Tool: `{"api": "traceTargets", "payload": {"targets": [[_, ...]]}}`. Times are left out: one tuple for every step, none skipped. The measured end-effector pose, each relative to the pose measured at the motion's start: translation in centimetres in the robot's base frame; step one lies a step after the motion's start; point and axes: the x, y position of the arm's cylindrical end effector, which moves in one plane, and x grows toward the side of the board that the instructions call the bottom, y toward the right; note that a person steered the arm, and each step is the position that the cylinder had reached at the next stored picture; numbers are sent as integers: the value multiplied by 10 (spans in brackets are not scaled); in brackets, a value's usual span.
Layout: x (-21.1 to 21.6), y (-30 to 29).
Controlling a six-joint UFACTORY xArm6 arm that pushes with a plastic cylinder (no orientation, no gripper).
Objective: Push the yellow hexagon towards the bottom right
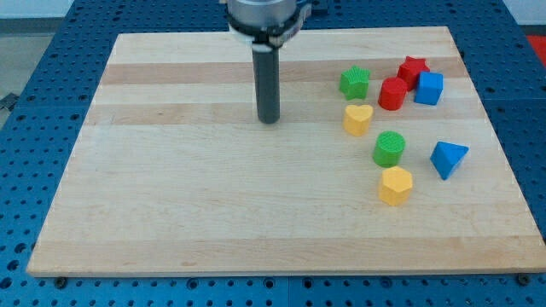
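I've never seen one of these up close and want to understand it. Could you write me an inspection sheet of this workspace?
Surface: wooden board, lying flat.
Job's things: yellow hexagon, at the view's lower right, below the green cylinder.
Clutter: yellow heart, green block, red cylinder, red star, blue cube, blue triangle.
Grippers: none; my tip is far to the view's left of all blocks.
Cables: nothing seen.
Surroundings: blue perforated base.
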Motion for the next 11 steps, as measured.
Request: {"api": "traceTargets", "payload": {"targets": [[46, 24], [69, 71], [90, 127], [99, 178], [110, 209], [107, 209], [101, 209], [106, 209], [122, 209], [124, 209], [97, 204]]}}
